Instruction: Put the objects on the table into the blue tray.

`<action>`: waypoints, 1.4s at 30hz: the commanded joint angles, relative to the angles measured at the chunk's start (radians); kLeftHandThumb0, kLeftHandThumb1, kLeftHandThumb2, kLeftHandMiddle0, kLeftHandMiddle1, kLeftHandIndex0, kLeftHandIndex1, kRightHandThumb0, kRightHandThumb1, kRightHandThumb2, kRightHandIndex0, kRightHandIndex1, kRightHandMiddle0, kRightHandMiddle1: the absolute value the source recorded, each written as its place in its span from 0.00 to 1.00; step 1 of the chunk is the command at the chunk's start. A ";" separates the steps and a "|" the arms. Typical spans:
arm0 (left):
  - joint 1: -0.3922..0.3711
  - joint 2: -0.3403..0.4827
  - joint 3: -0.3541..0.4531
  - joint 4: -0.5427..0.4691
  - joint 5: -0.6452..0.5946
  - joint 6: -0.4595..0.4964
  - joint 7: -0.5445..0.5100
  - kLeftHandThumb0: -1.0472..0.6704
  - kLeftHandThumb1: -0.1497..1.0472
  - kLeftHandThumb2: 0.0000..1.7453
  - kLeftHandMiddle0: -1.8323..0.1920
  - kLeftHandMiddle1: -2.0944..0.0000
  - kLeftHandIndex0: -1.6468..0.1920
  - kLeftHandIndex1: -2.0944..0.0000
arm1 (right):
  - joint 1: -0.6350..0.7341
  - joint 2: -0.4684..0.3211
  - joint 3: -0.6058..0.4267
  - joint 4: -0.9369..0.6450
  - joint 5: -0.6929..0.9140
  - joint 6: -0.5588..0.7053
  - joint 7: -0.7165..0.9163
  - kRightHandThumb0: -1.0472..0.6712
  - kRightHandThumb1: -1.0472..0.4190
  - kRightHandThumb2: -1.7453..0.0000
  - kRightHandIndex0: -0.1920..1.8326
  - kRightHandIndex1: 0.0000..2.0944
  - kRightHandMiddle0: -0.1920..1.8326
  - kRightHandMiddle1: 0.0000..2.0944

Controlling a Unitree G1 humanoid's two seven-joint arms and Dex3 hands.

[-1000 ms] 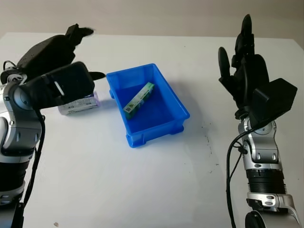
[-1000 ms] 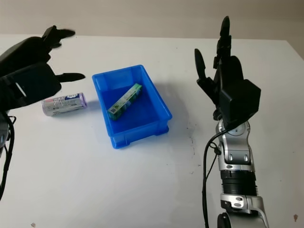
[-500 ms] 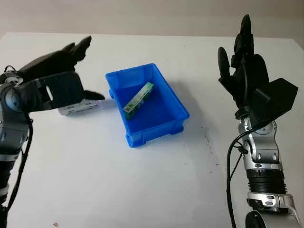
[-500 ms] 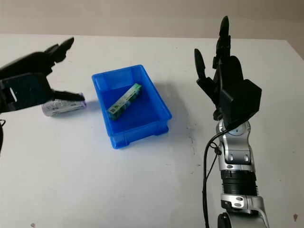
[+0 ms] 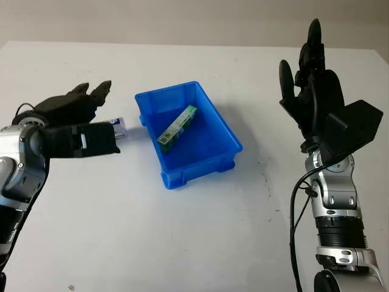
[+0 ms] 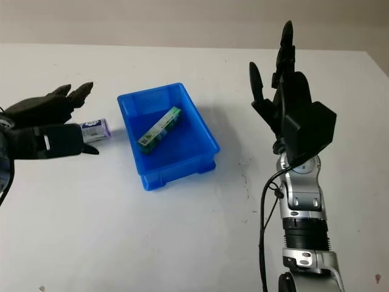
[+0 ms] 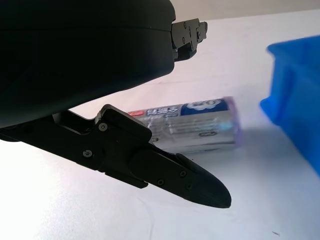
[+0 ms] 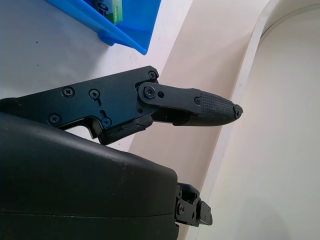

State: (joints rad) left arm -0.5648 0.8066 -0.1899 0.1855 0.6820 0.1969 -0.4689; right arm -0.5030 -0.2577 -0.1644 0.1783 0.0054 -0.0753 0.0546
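I see the silver pack lying sideways under my open, empty left hand, purple end toward the blue tray.

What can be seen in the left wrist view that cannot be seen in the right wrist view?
The left wrist view gives the silver packet lying on the white table, just beyond the open left hand. The right wrist view gives the open right hand, raised off the table, and the green box in the tray. Both give the blue tray.
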 commanded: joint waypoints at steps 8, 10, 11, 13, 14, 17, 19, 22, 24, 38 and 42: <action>-0.088 -0.033 -0.047 0.191 0.021 -0.105 0.103 0.27 0.87 0.03 0.99 0.99 0.97 0.98 | 0.001 -0.013 -0.004 -0.011 0.004 0.008 0.003 0.23 0.00 0.70 0.00 0.00 0.00 0.00; -0.091 -0.026 -0.054 0.233 0.020 -0.177 0.150 0.30 0.88 0.03 0.95 0.97 0.92 0.96 | 0.002 -0.014 -0.003 -0.016 0.002 0.011 0.003 0.24 0.00 0.69 0.00 0.00 0.00 0.00; -0.094 -0.024 -0.057 0.254 0.021 -0.205 0.167 0.32 0.90 0.04 0.93 0.96 0.90 0.95 | 0.002 -0.014 -0.003 -0.017 0.002 0.013 0.002 0.24 0.00 0.69 0.00 0.00 0.00 0.00; -0.101 -0.028 -0.058 0.297 0.020 -0.246 0.204 0.34 0.94 0.04 0.89 0.96 0.86 0.94 | 0.002 -0.014 -0.003 -0.017 0.002 0.011 0.004 0.24 0.00 0.69 0.00 0.00 0.00 0.00; -0.105 -0.033 -0.057 0.318 0.018 -0.260 0.222 0.35 0.95 0.04 0.87 0.96 0.84 0.94 | 0.002 -0.013 -0.003 -0.017 0.003 0.009 0.004 0.24 0.00 0.69 0.00 0.00 0.00 0.00; -0.119 -0.048 -0.048 0.390 -0.014 -0.324 0.273 0.36 0.99 0.04 0.81 0.95 0.79 0.93 | 0.003 -0.012 -0.002 -0.016 0.003 0.005 0.005 0.25 0.00 0.69 0.00 0.00 0.00 0.00; -0.131 -0.054 -0.046 0.433 -0.039 -0.368 0.288 0.36 1.00 0.05 0.77 0.95 0.76 0.93 | 0.002 -0.012 -0.001 -0.015 0.001 0.004 0.004 0.25 0.00 0.69 0.00 0.00 0.00 0.00; -0.146 -0.057 -0.052 0.475 -0.062 -0.417 0.290 0.36 1.00 0.06 0.74 0.95 0.73 0.92 | 0.003 -0.012 -0.002 -0.016 -0.001 0.008 0.001 0.25 0.00 0.68 0.00 0.00 0.00 0.00; -0.157 -0.058 -0.063 0.503 -0.063 -0.449 0.290 0.36 1.00 0.05 0.71 0.95 0.71 0.92 | 0.005 -0.013 -0.002 -0.017 -0.003 0.007 0.000 0.25 0.00 0.68 0.00 0.00 0.00 0.00; -0.195 -0.066 -0.166 0.565 0.068 -0.448 0.356 0.36 1.00 0.15 0.73 0.04 0.81 0.30 | 0.021 -0.022 -0.006 -0.051 -0.010 0.023 -0.003 0.25 0.00 0.68 0.00 0.00 0.00 0.00; -0.181 -0.059 -0.168 0.531 0.099 -0.451 0.414 0.36 1.00 0.19 0.67 0.00 0.85 0.03 | 0.020 -0.021 -0.005 -0.050 -0.007 0.026 0.000 0.25 0.00 0.68 0.00 0.00 0.00 0.00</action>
State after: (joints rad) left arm -0.7737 0.7440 -0.3461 0.7295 0.7759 -0.2497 -0.0599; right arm -0.4886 -0.2670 -0.1653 0.1496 -0.0023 -0.0538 0.0536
